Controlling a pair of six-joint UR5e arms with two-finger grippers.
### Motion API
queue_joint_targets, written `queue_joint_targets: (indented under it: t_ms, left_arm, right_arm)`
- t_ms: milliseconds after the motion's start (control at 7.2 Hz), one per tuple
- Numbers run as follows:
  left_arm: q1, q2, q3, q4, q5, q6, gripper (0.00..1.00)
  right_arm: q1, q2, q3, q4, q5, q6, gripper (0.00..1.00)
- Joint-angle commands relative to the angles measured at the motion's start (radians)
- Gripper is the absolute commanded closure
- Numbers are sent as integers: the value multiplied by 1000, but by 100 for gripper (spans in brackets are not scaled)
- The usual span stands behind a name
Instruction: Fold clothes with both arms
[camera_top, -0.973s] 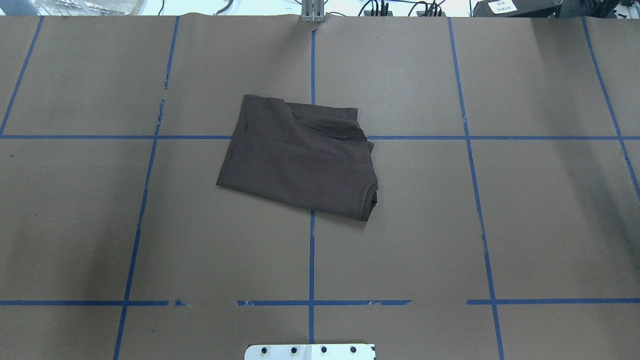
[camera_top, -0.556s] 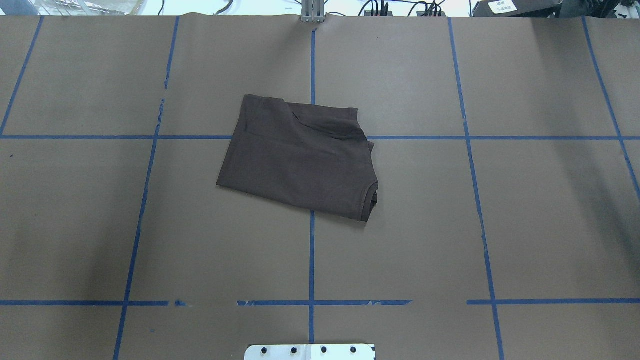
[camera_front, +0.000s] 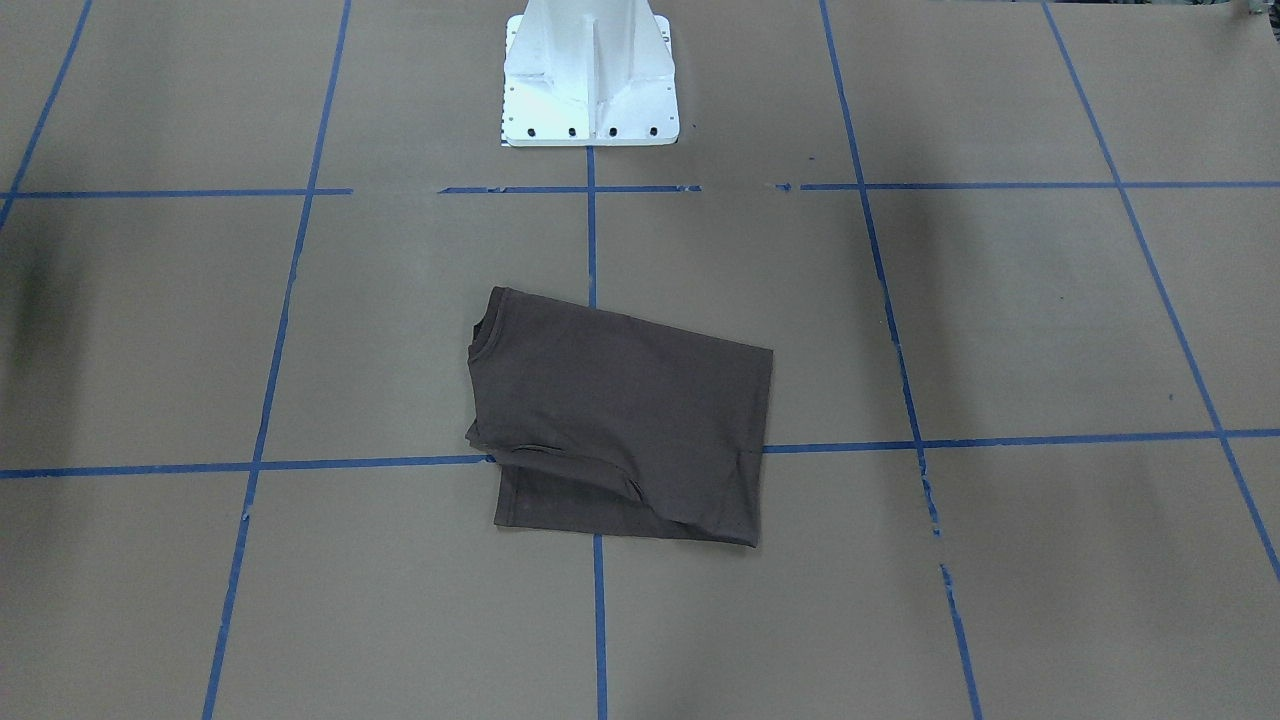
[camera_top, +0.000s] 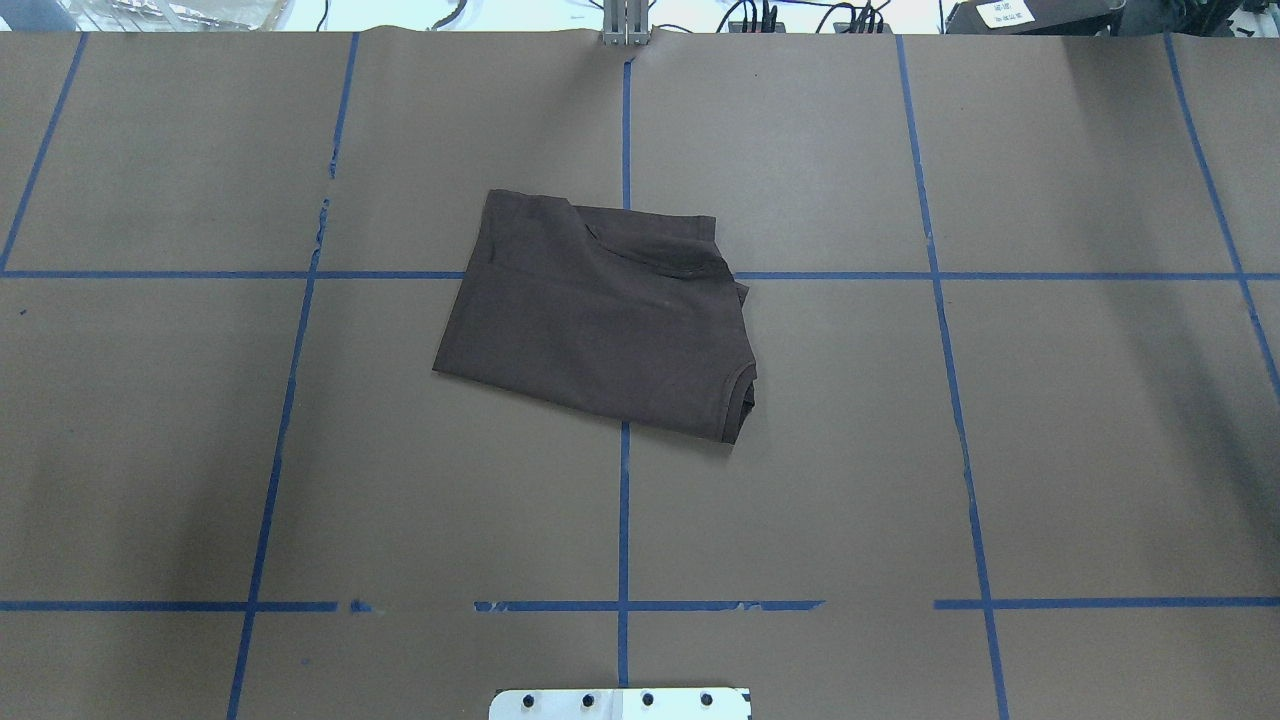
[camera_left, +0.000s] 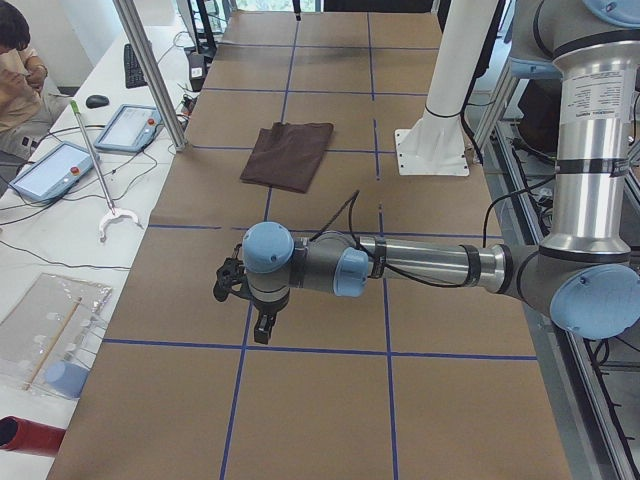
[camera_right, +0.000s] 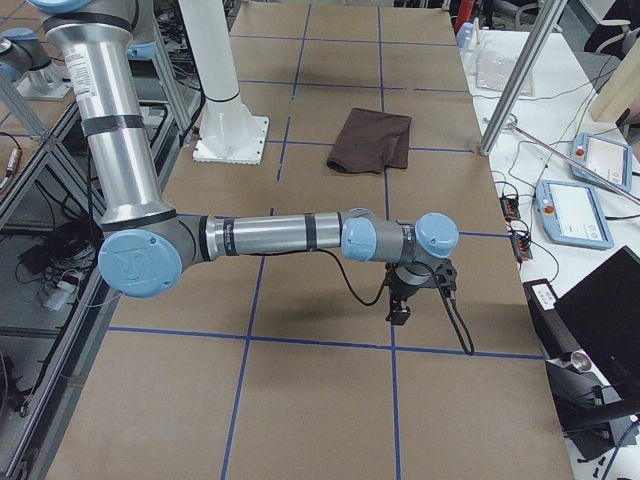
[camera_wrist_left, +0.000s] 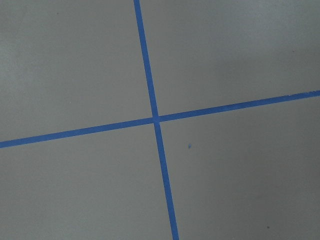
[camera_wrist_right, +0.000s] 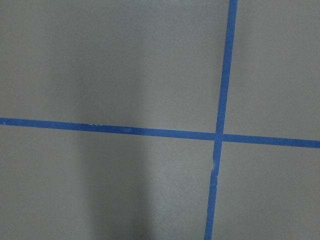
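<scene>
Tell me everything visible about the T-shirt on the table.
The T-shirt is dark brown-grey soft fabric, folded into a rough, slightly skewed rectangle. Its round collar peeks out at one corner, and a curved fold ridges the far side. It lies flat on the brown paper-covered table, over where blue tape lines cross, touched by nothing else.

The T-shirt (camera_top: 595, 320) is showing dark brown-grey. The bench (camera_top: 900, 450) is showing brown, a blue tape grid (camera_wrist_left: 155, 119) crossing beneath the black left tool (camera_left: 262, 328) and right tool (camera_right: 398, 312). The arms (camera_left: 430, 265) are showing silver-grey tubes, light blue caps.
</scene>
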Motion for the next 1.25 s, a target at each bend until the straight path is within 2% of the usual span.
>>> queue_joint_targets:
  t_ms: [0, 556, 834, 1112]
  left_arm:
    - [0, -5, 1, -7, 1, -3, 0]
    - [0, 8, 13, -13, 1, 2, 0]
    - [2, 1, 22, -11, 3, 2, 0]
    - [2, 0, 21, -13, 1, 2, 0]
  right_arm:
    - [0, 1, 26, -1, 10, 2, 0]
    - [2, 2, 33, -1, 10, 8, 0]
    - [3, -4, 77, -3, 20, 8, 0]
    - [3, -13, 80, -3, 18, 8, 0]
